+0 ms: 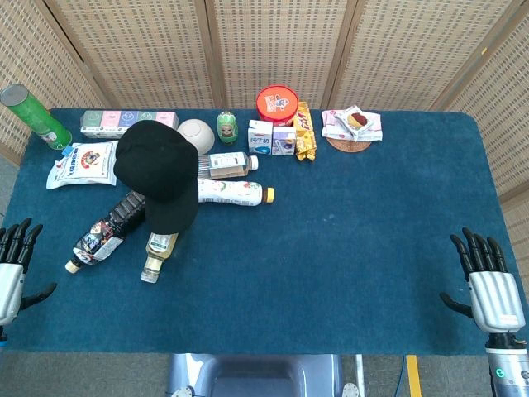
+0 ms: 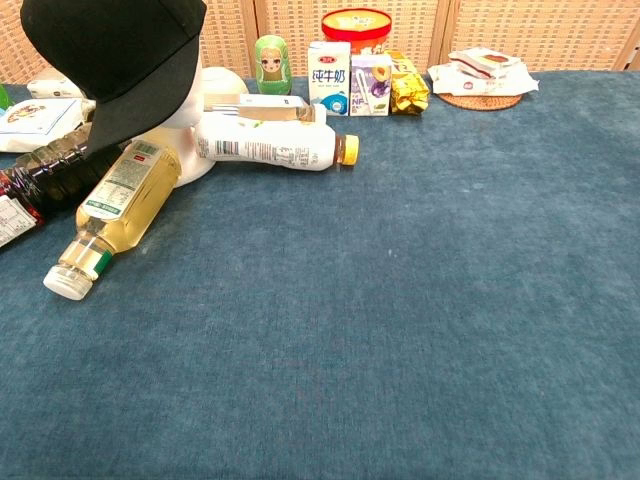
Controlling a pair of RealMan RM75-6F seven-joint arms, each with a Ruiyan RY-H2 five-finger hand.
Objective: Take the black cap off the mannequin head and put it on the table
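Black cap [image 1: 157, 174] on the mannequin head [image 2: 205, 100], far left of the tabletop [image 1: 347, 248], brim toward the near edge. Nearer the left hand [image 1: 12, 269]; right hand [image 1: 492, 285] well apart. Fingers of both spread, empty.

The black cap [image 1: 157, 172] sits over the bottles at the table's [image 1: 347, 248] far-left side. Left hand [image 1: 15, 266] and right hand [image 1: 489, 285] rest at the near corners, fingers apart, holding nothing.
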